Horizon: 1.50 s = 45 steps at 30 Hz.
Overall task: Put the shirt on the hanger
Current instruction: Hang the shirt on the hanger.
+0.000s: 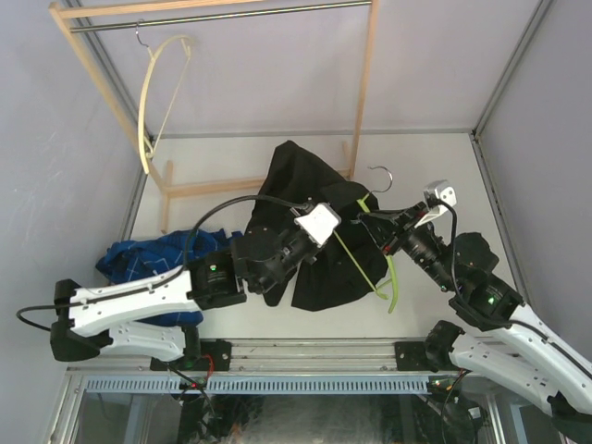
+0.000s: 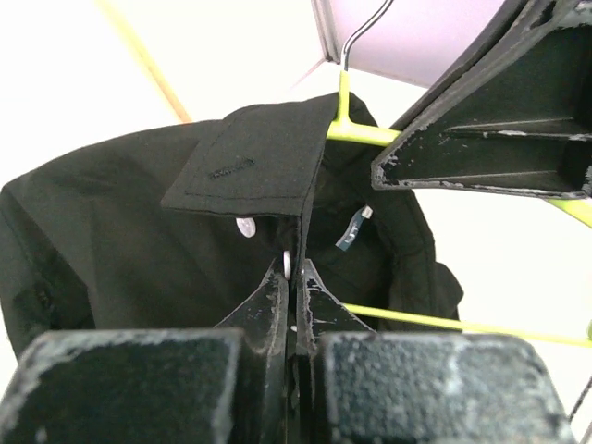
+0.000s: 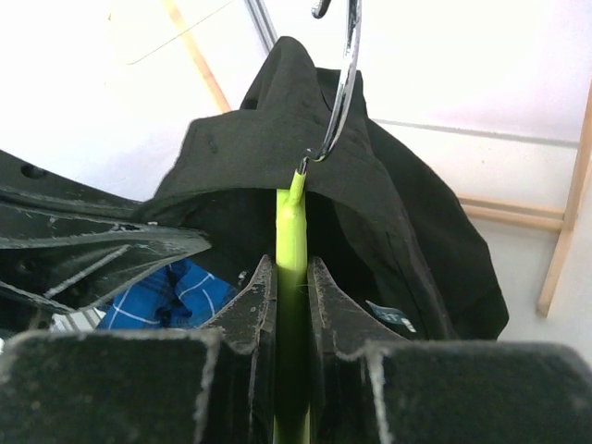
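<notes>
Just in front of the wooden clothes rack (image 1: 365, 83), beside its right foot, the black shirt (image 1: 305, 203) hangs bunched between the two arms, held above the table. The lime-green hanger (image 1: 392, 282) is partly inside it.

The overhead view best shows the surroundings. A cream hanger (image 1: 157, 92) hangs from the rack's rail at its left end. A blue plaid shirt (image 1: 148, 254) lies crumpled in front of the rack's left foot. In this view the tips of the left gripper (image 1: 347, 222) and the right gripper (image 1: 376, 225) are lost in black cloth.

The left wrist view supplies the grip. The left gripper (image 2: 294, 273) is clamped tight on the shirt's (image 2: 139, 231) front edge beside a white button (image 2: 245, 227), under the collar. A label (image 2: 351, 231) shows inside the neck, and the hanger's (image 2: 356, 132) neck rises behind it.

The right wrist view shows the right gripper (image 3: 291, 268) pinching the hanger's (image 3: 290, 231) green stem below the silver hook (image 3: 347, 74). The shirt (image 3: 240, 148) is draped over the hanger's top.

In the overhead view the hook end points toward the rack. The hanger's green length runs away from the rack toward the arm bases, its far arm curving out below the cloth. In both wrist views the hook stands upward.
</notes>
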Available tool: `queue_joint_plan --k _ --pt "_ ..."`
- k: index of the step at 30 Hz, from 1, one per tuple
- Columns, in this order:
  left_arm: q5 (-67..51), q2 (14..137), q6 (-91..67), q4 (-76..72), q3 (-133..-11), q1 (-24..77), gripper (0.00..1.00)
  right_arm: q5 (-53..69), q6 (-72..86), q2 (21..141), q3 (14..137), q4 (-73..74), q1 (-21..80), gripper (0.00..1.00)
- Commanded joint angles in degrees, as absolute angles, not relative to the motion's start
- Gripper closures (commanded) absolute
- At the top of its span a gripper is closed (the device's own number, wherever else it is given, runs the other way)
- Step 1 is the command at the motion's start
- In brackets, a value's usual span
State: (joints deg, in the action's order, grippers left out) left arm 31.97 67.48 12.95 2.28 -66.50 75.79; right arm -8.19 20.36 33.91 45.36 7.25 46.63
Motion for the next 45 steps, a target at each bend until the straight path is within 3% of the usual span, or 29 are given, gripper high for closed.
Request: queue_joint_plan --k 1,24,25,26,30,32,45 --pt "26.71 63.21 8.5 5.62 -70.52 76.21 1.0 -4.8 15.42 34.19 45.97 -3.53 44.95 1.0" --pt "17.93 63.87 2.89 9.84 -71.77 80.77 1.0 -0.62 18.34 37.94 43.44 -10.87 41.22 1.0" --pt "18.15 63.35 2.7 10.1 -71.6 80.77 0.98 -0.63 18.0 37.54 43.49 -10.77 41.1 1.0" --pt "18.86 62.77 2.64 10.45 -71.44 80.77 0.9 -0.62 17.87 36.96 43.43 -10.62 40.87 1.0" --pt "24.58 58.74 3.68 11.64 -69.71 80.68 0.44 0.38 17.16 34.27 43.48 -8.71 39.47 1.0" --pt "26.41 55.96 4.45 12.62 -68.97 80.43 0.35 0.74 16.38 33.05 43.44 -7.27 39.14 1.0" --pt "34.93 40.74 7.65 22.15 -66.55 72.43 0.22 7.38 11.58 23.69 44.89 2.5 38.58 1.0"
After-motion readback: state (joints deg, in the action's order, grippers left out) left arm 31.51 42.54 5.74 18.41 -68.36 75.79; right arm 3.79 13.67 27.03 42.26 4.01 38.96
